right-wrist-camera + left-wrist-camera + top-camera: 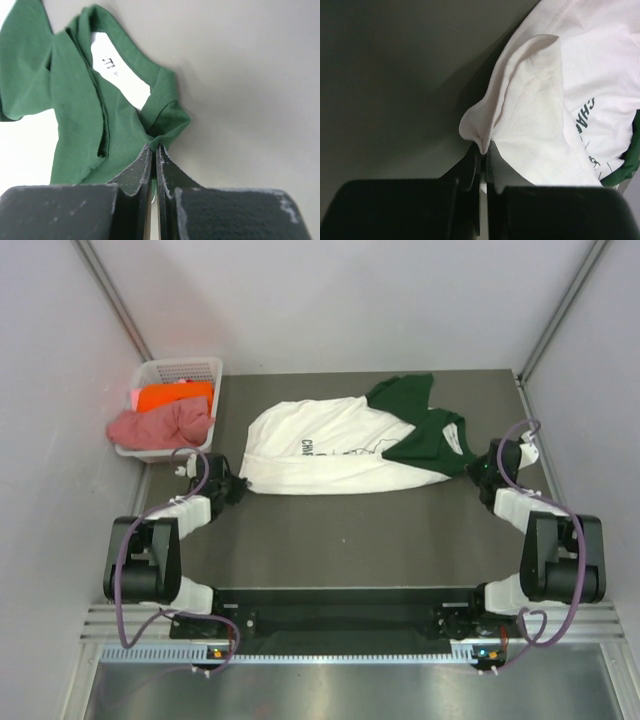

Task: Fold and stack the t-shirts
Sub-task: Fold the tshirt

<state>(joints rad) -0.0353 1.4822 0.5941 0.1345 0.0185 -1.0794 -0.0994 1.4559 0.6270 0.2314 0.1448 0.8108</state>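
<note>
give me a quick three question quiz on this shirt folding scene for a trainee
1. True or false: the left claw is shut on a white edge of the spread t-shirt.
2. The right claw pinches: A) a white sleeve B) green cloth by the collar C) nothing.
3. Where do the orange shirt and pink shirt lie?
Key: 1 true; 2 B; 3 in the white basket.
</note>
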